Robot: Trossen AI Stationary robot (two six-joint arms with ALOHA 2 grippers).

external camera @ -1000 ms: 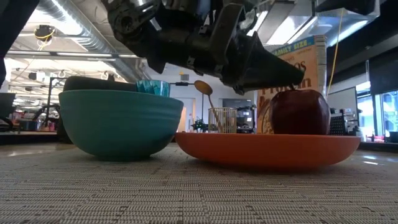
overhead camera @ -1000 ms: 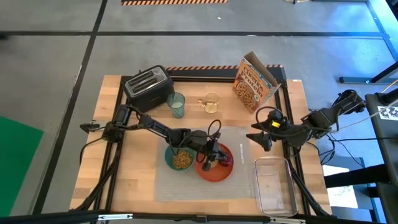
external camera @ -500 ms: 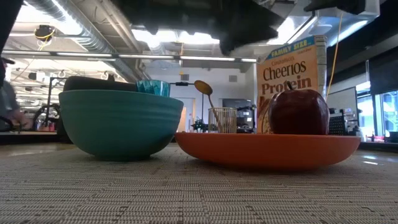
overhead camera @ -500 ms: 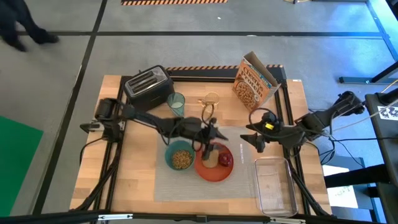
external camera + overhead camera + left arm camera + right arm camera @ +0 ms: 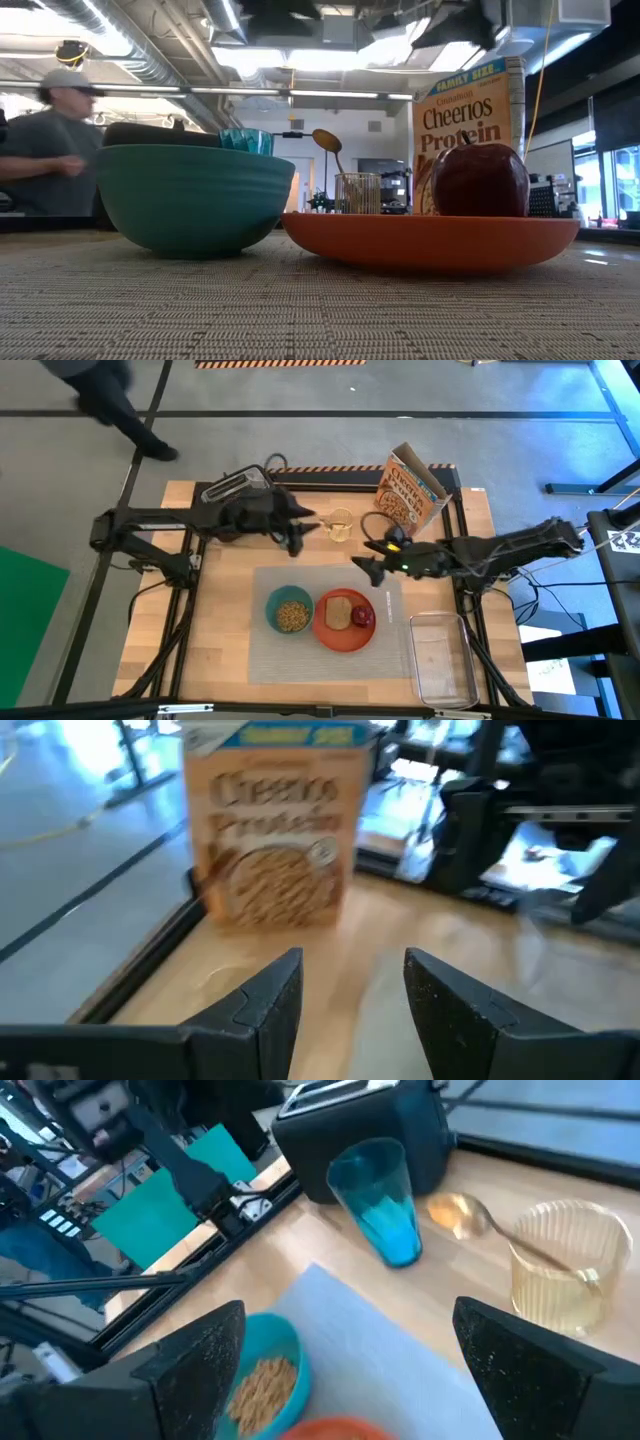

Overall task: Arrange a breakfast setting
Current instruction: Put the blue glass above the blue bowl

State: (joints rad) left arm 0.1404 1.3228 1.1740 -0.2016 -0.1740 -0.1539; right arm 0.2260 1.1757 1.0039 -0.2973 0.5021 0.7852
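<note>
The grey placemat (image 5: pixel 300 655) lies on the table. The teal bowl (image 5: pixel 290 611) of cereal and the orange plate (image 5: pixel 345 637) stand on it. The toast slice (image 5: pixel 339 612) and the red fruit (image 5: pixel 362 617) lie on the plate. The translucent teal cup (image 5: pixel 385 1200) stands by the toaster. The gold spoon (image 5: pixel 455 1210) leans in a clear glass (image 5: pixel 570 1265). My left gripper (image 5: pixel 308 522) is open and empty above the cup's place, pointing at the cereal box. My right gripper (image 5: pixel 362 565) is open and empty over the placemat's far right part.
The black toaster (image 5: pixel 235 495) stands at the far left and the cereal box (image 5: pixel 408 490) at the far right. The clear tray (image 5: pixel 440 655) lies right of the placemat. A person (image 5: pixel 55 150) passes beyond the table's far edge.
My left gripper has risen from the plate and gone toward the table's far edge, and is still moving, beside the toaster. The toast now lies uncovered on the plate beside the fruit. My right gripper has gone toward the table's left, out over the placemat's far right part.
</note>
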